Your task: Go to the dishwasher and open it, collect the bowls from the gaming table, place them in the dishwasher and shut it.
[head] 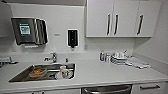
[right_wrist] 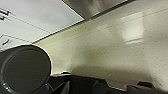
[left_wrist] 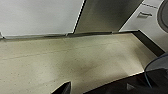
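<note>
White surface w/ sink is filling lower frame, dishwasher showing at bottom edge; end effector states: cannot tell.

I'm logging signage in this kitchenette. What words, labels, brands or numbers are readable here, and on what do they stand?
None can be read.
Paper towel dispenser: a green-and-white label on its front, print too blurred.
Wall beside the dark soap dispenser: a small faint mark, illegible.
Mug in the sink: a reddish marking, too small to read.
Bottle on the counter: label unreadable.
Dishwasher front: no text visible.
</note>
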`<state>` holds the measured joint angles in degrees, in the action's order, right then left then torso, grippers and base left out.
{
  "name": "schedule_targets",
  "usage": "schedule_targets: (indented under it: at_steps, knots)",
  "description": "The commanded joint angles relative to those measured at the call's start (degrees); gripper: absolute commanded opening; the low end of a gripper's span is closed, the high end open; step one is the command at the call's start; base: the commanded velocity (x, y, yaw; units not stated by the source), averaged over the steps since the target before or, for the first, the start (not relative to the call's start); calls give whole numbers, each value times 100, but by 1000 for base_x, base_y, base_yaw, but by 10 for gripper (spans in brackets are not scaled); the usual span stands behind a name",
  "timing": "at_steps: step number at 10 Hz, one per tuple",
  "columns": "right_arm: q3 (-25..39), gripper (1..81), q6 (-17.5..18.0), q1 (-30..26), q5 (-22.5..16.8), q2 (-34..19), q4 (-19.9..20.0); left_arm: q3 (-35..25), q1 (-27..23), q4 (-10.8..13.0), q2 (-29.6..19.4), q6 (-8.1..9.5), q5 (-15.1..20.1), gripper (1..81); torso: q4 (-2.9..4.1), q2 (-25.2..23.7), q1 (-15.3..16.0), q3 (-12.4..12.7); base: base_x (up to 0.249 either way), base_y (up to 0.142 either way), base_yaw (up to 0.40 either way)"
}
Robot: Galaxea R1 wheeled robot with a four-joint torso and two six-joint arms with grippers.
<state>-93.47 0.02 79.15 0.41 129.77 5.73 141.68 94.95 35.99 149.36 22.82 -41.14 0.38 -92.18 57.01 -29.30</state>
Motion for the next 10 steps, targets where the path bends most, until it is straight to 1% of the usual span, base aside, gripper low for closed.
schedule_targets:
  at_steps: [1, 2, 4, 6, 7, 8, 9, 10]
  knots:
    - [137, 811, 6, -492, -244, -221, 104, 53, -315, 5, -187, 29, 27, 811, 0, 0, 0, 19, 0, 0, 0]
    - [128, 811, 6, -492, -244, -212, 104, 79, -315, 5, -195, 29, 27, 811, 0, 2, 0, -129, 0, 0, 0]
    - [49, 811, -2, -492, -252, -142, 95, 280, -323, 23, -239, 21, -16, 811, 0, 4, 0, -219, 0, 0, 0]
    - [49, 811, -2, -501, -252, -159, 77, 774, -323, 119, -275, 12, -702, 811, 0, 6, 2, -203, 0, 0, 0]
    - [49, 811, -2, -501, -252, -159, 77, 1152, -332, 242, -292, 29, -1001, 811, 0, 6, 2, -206, 0, 0, 0]
    - [40, 811, -2, -501, -252, -142, 86, 1518, -367, 242, -301, 47, -1124, 811, 0, 6, 2, -206, 0, 0, 0]
    - [22, 811, -2, -553, -252, -107, 86, 1661, -385, 259, -301, 152, -1124, 811, 0, 6, 2, -206, 0, 0, 0]
    - [57, 811, 6, -728, -383, -89, 103, 1661, -410, 286, -284, 161, -1142, 811, 0, 6, 2, -206, 0, 0, 0]
